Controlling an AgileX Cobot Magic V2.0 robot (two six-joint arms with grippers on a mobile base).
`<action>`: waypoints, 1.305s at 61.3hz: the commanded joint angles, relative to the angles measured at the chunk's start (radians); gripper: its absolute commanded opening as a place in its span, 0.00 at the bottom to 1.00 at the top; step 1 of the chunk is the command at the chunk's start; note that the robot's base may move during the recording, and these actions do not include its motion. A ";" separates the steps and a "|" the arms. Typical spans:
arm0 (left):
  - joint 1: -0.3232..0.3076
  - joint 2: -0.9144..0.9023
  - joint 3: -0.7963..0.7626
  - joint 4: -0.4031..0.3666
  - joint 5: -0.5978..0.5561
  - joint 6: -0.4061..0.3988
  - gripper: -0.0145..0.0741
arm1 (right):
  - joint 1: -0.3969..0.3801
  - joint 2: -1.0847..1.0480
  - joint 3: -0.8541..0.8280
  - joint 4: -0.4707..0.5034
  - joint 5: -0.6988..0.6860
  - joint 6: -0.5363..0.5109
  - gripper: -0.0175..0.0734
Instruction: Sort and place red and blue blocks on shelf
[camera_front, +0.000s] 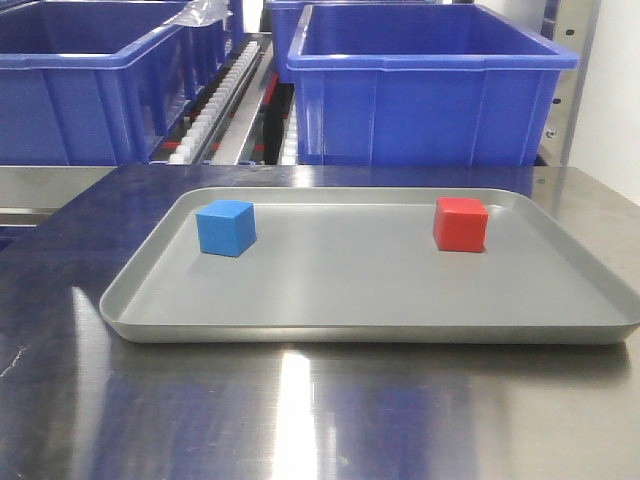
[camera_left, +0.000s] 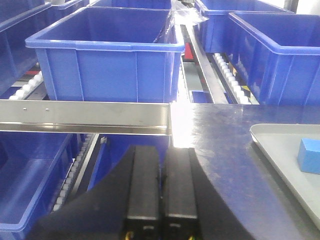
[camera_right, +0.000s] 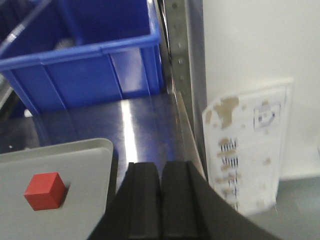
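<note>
The blue block (camera_front: 226, 228) sits at the left of the grey tray (camera_front: 370, 320) and the red block (camera_front: 460, 224) at the right, both resting flat. The blue block also shows at the right edge of the left wrist view (camera_left: 309, 156). The red block shows in the right wrist view (camera_right: 45, 191). My left gripper (camera_left: 161, 149) is shut and empty, low, left of the tray, facing the shelf's steel front rail (camera_left: 85, 114). My right gripper (camera_right: 160, 166) is shut and empty, right of the tray. Neither gripper shows in the front view.
Large blue bins (camera_front: 425, 85) (camera_front: 85, 85) stand on the shelf behind the tray, with roller tracks (camera_front: 215, 110) between them. A lower bin (camera_left: 30, 175) sits under the rail. A steel upright (camera_right: 182, 65) and a white wall with a printed sheet (camera_right: 250, 150) are at the right.
</note>
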 joint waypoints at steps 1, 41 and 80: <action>0.001 -0.015 0.039 0.001 -0.090 -0.001 0.25 | 0.023 0.183 -0.204 0.011 0.056 0.005 0.25; 0.001 -0.015 0.039 0.001 -0.090 -0.001 0.25 | 0.305 0.983 -0.821 0.165 0.320 0.004 0.32; 0.001 -0.015 0.039 0.001 -0.090 -0.001 0.25 | 0.366 1.088 -0.824 0.164 0.292 0.002 0.82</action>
